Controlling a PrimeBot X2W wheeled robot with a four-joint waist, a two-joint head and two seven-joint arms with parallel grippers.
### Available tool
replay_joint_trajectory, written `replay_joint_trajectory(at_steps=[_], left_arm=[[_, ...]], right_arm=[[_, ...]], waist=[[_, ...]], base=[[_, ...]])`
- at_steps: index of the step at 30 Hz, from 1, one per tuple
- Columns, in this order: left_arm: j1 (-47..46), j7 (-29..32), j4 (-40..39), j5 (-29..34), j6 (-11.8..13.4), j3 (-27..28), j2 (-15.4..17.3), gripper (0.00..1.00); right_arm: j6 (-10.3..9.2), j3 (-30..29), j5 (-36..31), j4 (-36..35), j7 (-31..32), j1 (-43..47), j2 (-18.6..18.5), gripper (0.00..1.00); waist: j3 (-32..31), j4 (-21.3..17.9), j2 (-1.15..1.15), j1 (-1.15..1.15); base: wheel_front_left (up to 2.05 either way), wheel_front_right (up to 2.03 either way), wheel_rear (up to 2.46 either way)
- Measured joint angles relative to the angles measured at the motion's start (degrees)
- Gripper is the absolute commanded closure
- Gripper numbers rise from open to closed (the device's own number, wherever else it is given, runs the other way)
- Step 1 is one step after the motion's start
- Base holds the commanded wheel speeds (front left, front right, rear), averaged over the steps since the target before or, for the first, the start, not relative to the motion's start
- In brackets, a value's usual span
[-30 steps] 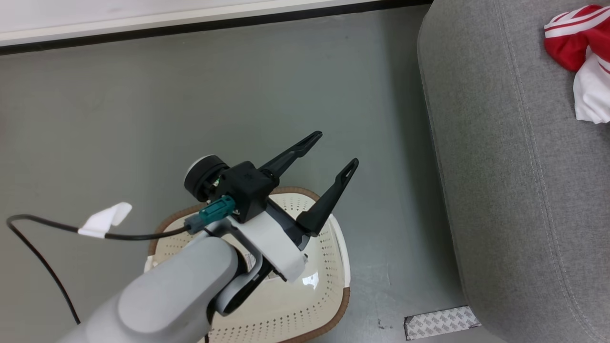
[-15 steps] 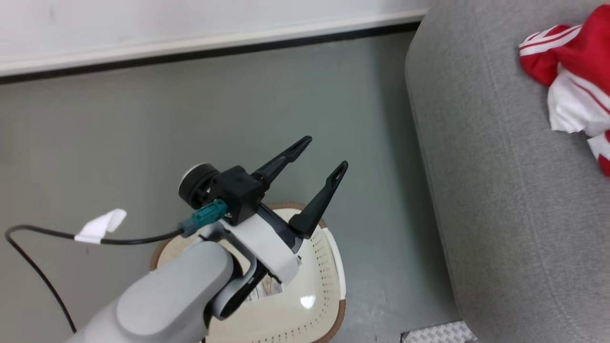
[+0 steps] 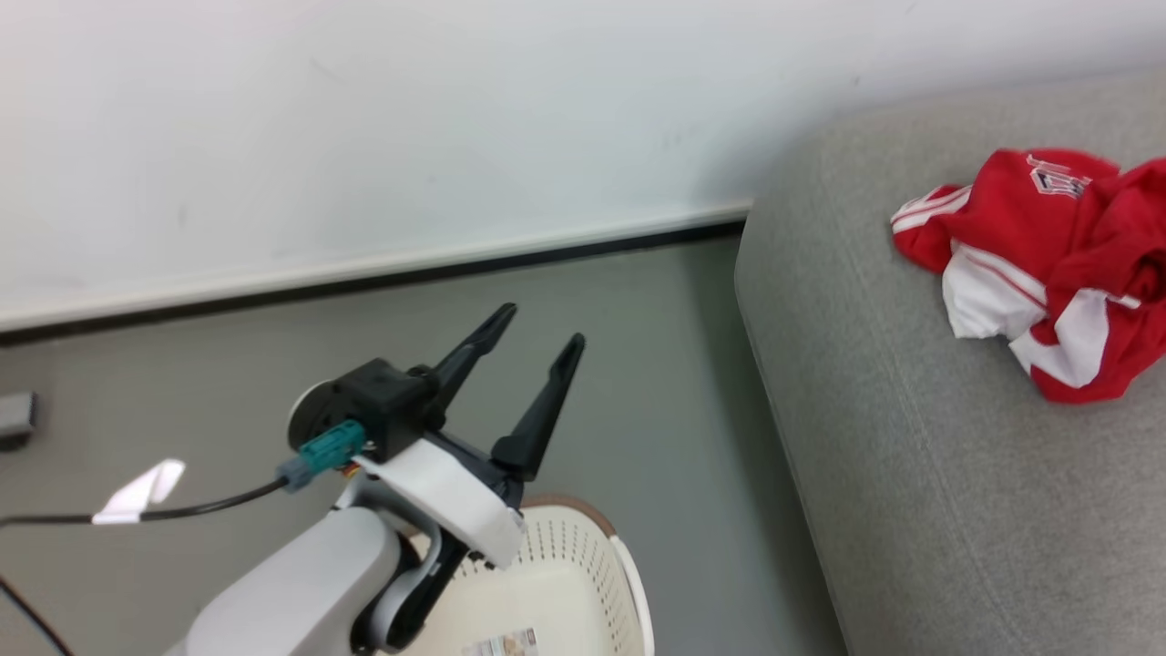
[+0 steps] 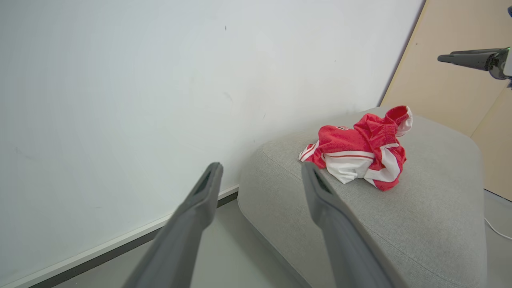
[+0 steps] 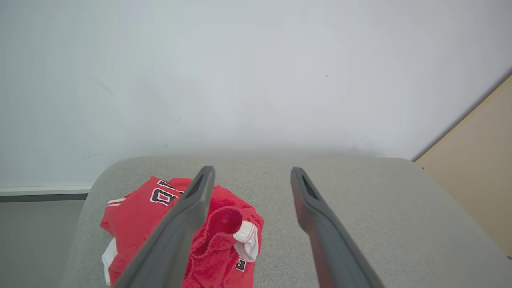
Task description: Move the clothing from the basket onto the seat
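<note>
Two long dark fingers of the left gripper [image 3: 540, 325] stand well apart in the head view, with nothing between them, pointing toward the far wall [image 3: 364, 137] over the grey floor [image 3: 656, 383]. Its pale forearm crosses the left part of the basket [image 3: 629, 583], which sits on the floor at the near edge with the paper label [image 3: 499, 643] on its bottom showing. To the right is the seat [image 3: 911, 474]. The clothing [image 3: 1048, 264] lies crumpled on its far right part, well apart from the basket. A black cable [image 3: 200, 501] with a white tag runs left from the wrist.

In the left wrist view the left gripper [image 4: 261, 166] is spread wide and holds nothing. The clothing [image 4: 360, 154] rests in a heap on the seat [image 4: 420, 224] beyond the right finger. The right gripper [image 4: 444, 59] shows at the upper right (edge-on here, so its spread cannot be told).

The right wrist view shows the right gripper [image 5: 252, 171] held wide apart and gripping nothing, above the seat [image 5: 360, 208]. The clothing [image 5: 176, 224] lies below its left finger, dark lettering showing.
</note>
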Motion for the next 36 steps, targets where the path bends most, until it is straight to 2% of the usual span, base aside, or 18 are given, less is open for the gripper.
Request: replay_joint_trajectory(at_steps=[5,10,14,18,26,36], left_arm=[[3.55,-0.29,-0.80,-1.03,1.58,3.82,1.08,0.00],[8.32,-0.34,-1.85,-1.04,4.14,9.72,2.48,0.00],[13.15,-0.35,-3.13,-0.94,6.98,16.08,2.96,0.00],[17.81,-0.35,-3.82,0.80,8.09,21.11,3.47,0.00],[26.44,-0.35,-3.41,2.41,7.43,30.03,1.63,0.00],[34.09,-0.35,-0.89,9.03,3.53,39.74,-5.21,0.00]], right_arm=[[-0.01,1.23,1.09,-6.05,-3.38,2.83,1.42,0.00],[-0.01,-0.15,0.79,-10.53,-9.01,7.27,4.35,0.00],[0.00,-1.41,-0.30,-13.00,-12.74,12.65,8.16,0.00],[-0.01,-3.16,-0.96,-16.31,-16.34,18.37,12.12,0.00],[-0.01,-6.95,-5.19,-21.65,-22.87,31.65,19.01,0.00],[-0.01,-9.56,-12.57,-23.70,-27.92,43.97,28.13,0.00]], waist=[[-4.85,0.76,0.00,0.00],[-8.75,2.39,0.00,-0.01],[-11.08,4.08,0.00,0.00],[-12.35,5.73,0.00,0.00],[-13.75,7.63,0.00,0.01],[-14.40,7.19,0.00,0.01]], base=[[0.00,0.00,0.00],[0.00,0.00,0.00],[0.00,0.00,0.00],[0.00,0.00,0.00],[0.00,0.00,0.00],[0.00,0.00,0.00]])
